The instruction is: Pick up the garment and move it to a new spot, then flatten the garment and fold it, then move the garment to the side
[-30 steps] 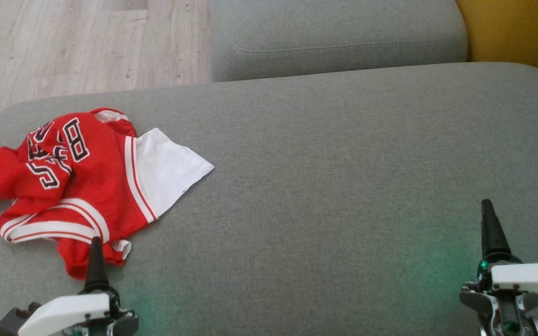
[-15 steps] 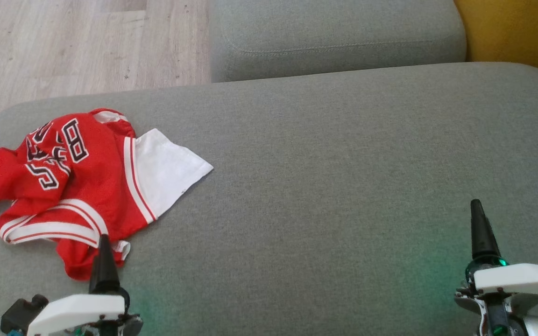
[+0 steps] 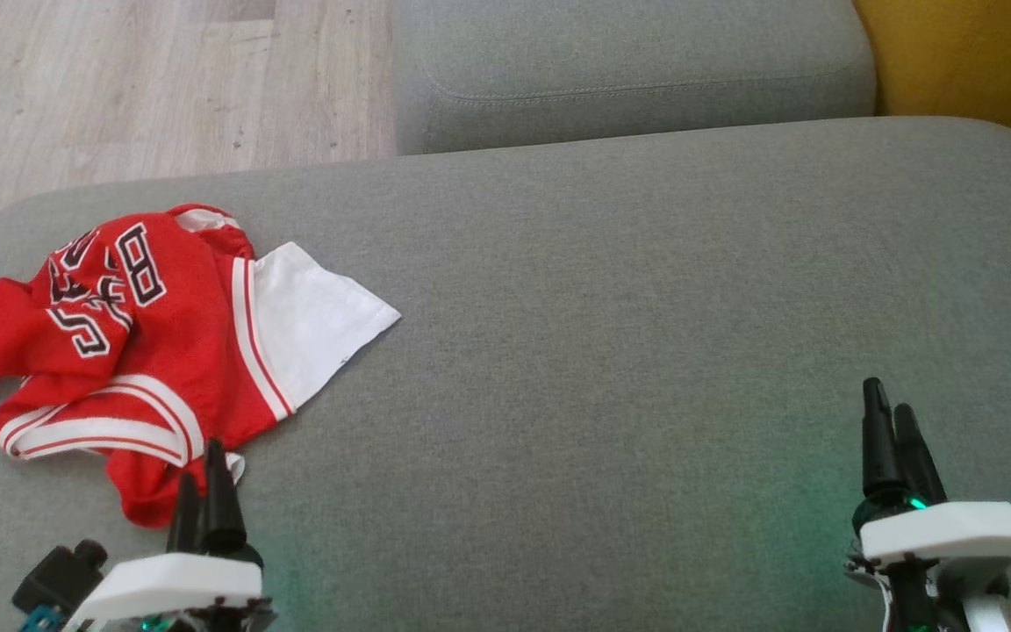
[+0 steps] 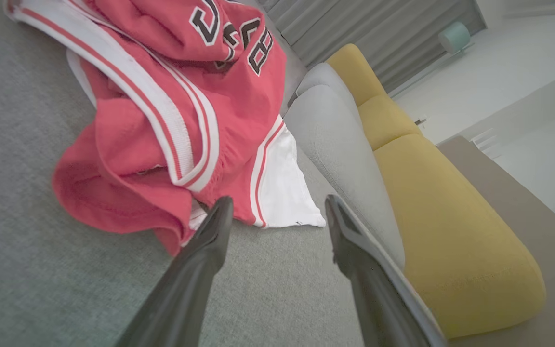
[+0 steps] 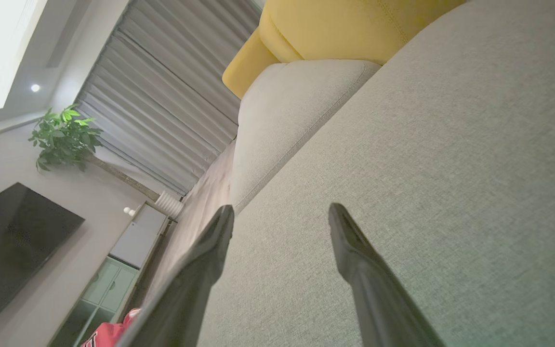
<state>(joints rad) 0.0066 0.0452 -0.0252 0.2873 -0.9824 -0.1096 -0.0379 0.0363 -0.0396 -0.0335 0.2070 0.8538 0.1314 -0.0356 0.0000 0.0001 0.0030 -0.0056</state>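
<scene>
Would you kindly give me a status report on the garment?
Left claw open, at near edge of crumpled jersey. Right claw open over sofa cushion, far from jersey. No obstruction seen.

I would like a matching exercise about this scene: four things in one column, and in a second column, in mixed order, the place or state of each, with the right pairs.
Things:
1. garment
2. left pincer
3. right pincer
4. wooden floor

Places or states:
A. open, above bare grey cushion, lower right of the head view
B. crumpled, red and white, on the cushion's left part
C. open, at the garment's near edge
D. beyond the cushion, upper left of the head view

Pairs: 1-B, 2-C, 3-A, 4-D
</scene>
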